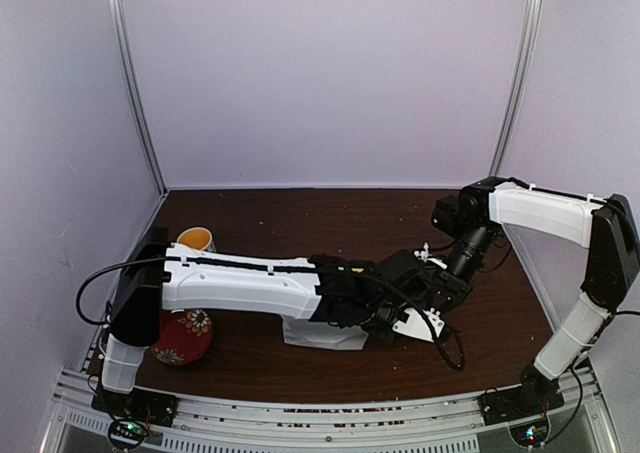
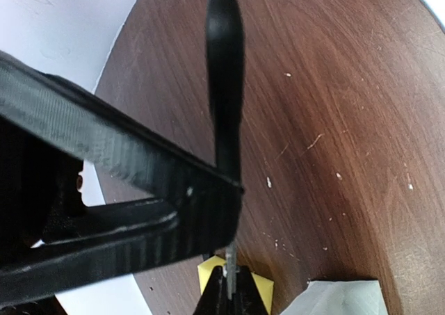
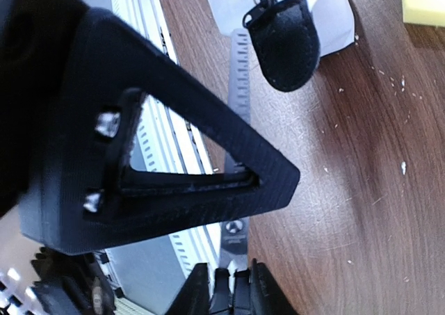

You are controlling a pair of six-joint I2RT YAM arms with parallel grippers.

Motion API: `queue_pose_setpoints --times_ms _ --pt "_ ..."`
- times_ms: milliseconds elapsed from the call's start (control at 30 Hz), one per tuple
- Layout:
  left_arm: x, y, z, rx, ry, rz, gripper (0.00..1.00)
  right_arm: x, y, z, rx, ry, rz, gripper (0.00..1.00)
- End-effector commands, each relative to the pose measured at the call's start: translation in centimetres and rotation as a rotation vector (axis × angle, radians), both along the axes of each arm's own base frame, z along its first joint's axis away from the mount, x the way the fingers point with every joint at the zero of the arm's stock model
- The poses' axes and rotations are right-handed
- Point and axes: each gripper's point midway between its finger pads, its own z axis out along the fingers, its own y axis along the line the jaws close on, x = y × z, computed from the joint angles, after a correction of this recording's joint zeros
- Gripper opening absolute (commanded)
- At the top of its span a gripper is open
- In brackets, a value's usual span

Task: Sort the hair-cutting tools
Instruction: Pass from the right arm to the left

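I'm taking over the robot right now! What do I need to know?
Left hand: shut on a slim black tool; I can't tell which one.
Right hand: a toothed metal blade runs behind its finger; whether it is held is unclear.
Pouch and sponge lie close by.
Done: nothing visibly sorted.
Left: probably everything; the other tools are out of sight.

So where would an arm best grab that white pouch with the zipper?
Probably by the black zipper tab: it sticks out past the edge of the white pouch, a small flap that could be pinched from above. The flat pouch body offers little else to close on.
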Motion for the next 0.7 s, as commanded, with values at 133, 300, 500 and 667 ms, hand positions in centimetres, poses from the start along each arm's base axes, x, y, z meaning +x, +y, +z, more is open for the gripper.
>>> queue_pose_setpoints --times_ms 133,300,500,667 --pt "-2.2 0.0 6.3 -0.162 0.212 0.008 0.0 1.3 -0.3 7.3 0.129 -0.178 -0.015 0.36" --pt "-2.7 1.9 9.5 -0.247 0.39 0.065 0.0 4.2 -1.1 10.5 0.172 -0.379 -0.138 0.38" --pt "-2.7 5.5 11.7 -0.368 0.644 0.144 0.0 3.9 -1.0 14.3 0.339 -0.617 -0.137 0.47" --pt "-2.1 7.5 11.5 -0.457 0.778 0.191 0.0 1.6 -0.1 16.1 0.481 -0.655 -0.071 0.54"
